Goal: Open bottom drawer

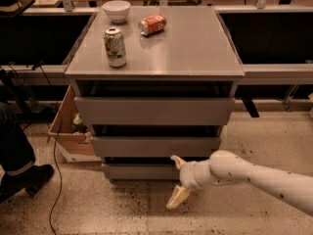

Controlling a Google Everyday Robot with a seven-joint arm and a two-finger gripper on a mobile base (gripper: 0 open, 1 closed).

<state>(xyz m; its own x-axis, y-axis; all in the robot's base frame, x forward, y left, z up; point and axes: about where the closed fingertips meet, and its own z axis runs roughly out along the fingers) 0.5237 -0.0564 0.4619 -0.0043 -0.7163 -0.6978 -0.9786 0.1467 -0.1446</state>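
You had the speckled floor [98, 209] across the bottom of the camera view, and standing on it the grey table [195, 48] with its three drawers stacked under the top. Your white arm [264, 177] reached in from the lower right, low over the floor, toward the foot of the table. The top drawer [154, 110] and the middle drawer [154, 146] showed flat grey fronts with dark gaps above them. The bottom drawer [137, 171] sat lowest, just above the floor. Only its plain front showed and nothing of its inside, so it looked pushed in. A cardboard box [68, 131] stood on the floor against the table's left side, and a person's dark shoe [27, 177] rested further left, with a thin cable [55, 180] trailing between them. Your pincer [177, 179] was in front of the right part of the bottom drawer, its two fingers spread wide and gripping nothing. The upper finger [177, 161] lay at the drawer's top edge, where you could not tell if it touched. The lower finger [177, 197] pointed down toward the floor. On the table top a green and white can [115, 47] stood upright near the left front. A red can [152, 24] lay on its side further back, and a white bowl [116, 10] sat at the back left corner.
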